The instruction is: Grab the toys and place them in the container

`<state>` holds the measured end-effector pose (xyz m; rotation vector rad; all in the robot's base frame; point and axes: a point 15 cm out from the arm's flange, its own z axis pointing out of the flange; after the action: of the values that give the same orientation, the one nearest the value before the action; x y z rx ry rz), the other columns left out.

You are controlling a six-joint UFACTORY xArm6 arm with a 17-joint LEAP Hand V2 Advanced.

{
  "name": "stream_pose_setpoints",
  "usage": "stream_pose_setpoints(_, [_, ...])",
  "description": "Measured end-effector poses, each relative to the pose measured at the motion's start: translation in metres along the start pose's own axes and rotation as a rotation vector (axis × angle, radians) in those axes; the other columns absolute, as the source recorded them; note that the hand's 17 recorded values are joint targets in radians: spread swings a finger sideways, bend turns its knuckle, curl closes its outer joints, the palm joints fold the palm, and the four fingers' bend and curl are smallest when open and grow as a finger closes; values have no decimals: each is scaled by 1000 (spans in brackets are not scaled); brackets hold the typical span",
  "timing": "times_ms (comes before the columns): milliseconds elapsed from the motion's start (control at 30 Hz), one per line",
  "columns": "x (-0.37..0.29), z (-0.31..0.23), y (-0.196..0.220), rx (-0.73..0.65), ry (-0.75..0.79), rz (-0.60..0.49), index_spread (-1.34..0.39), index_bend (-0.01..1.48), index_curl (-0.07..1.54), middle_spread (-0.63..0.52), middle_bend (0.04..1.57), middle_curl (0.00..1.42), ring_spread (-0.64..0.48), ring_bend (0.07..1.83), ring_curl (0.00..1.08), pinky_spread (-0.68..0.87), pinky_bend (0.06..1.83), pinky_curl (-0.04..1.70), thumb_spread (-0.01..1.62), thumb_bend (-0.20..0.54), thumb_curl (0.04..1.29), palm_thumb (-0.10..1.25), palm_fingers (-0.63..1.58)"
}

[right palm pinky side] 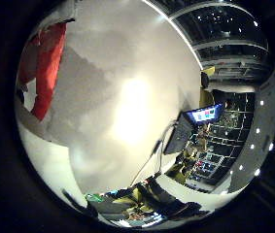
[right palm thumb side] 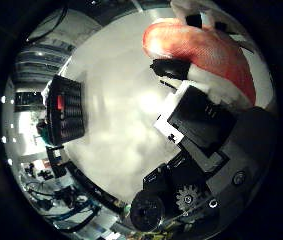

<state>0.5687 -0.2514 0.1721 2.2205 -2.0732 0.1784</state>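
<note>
A red plush toy with white parts lies close against my palm in the right thumb side palm view. My hand shows as white and black parts beside it, and a black fingertip presses on the toy's edge. The same red toy shows at the rim of the right little finger side palm view and casts a grey shadow on the white table below. A black container with a gridded wall and a bit of red at its side stands on the table away from the hand.
The white table fills most of the thumb side view. Beyond its edge is a room with a lit monitor, desks and clutter.
</note>
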Motion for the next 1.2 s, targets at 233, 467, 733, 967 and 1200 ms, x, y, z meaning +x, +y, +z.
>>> stream_pose_setpoints(233, [-18,-70,61,-30,-1,6,-450,578,602,-235,935,542,-232,1164,470,-504,1048,443,896,-23,364,969,1236])
stream_pose_setpoints(467, [-72,-137,132,-35,17,-43,-452,572,625,-231,949,531,-231,1173,463,-504,1052,451,900,-23,362,967,1232])
stream_pose_setpoints(733, [-180,-162,174,-39,8,-129,-454,566,640,-230,958,521,-230,1178,459,-505,1051,456,902,-22,360,966,1230])
stream_pose_setpoints(967, [-278,-185,164,-9,2,-214,-456,559,648,-235,968,518,-230,1179,456,-506,1048,459,902,-22,359,966,1232])
stream_pose_setpoints(1200, [-353,-201,120,14,-29,-252,-461,562,662,-235,972,516,-230,1180,455,-506,1046,462,911,-22,358,959,1231])
